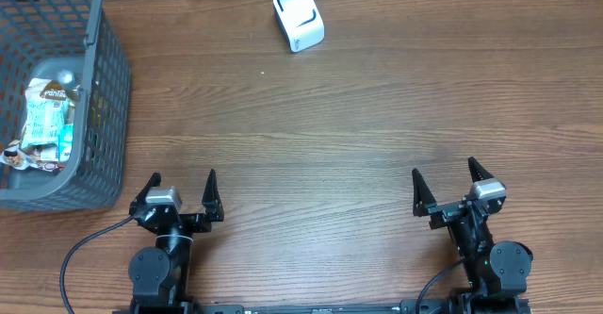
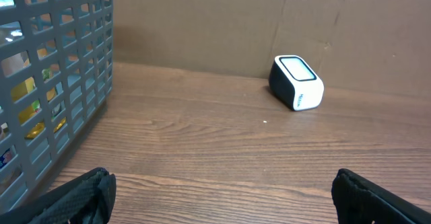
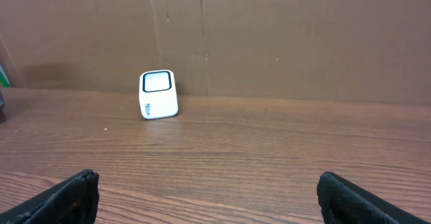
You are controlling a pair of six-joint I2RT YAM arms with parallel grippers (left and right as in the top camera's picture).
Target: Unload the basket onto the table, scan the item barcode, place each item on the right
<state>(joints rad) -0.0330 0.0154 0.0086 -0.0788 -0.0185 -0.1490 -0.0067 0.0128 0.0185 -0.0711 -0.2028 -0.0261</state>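
Basket (image 1: 108, 88), far left: holds the items, i.e. several snack packets (image 1: 45, 118) lying on its floor; barcode not legible.
Left gripper (image 1: 182, 176): at near edge of table (image 1: 330, 135), just right of basket, fingers spread wide, empty. Judged the nearer arm for the pick.
Scanner (image 1: 299, 17): far edge, approx. centre, window angled toward the arms so a presented code can face it.
Right gripper (image 1: 444, 170): near edge, fingers spread wide, empty, well apart from scanner.
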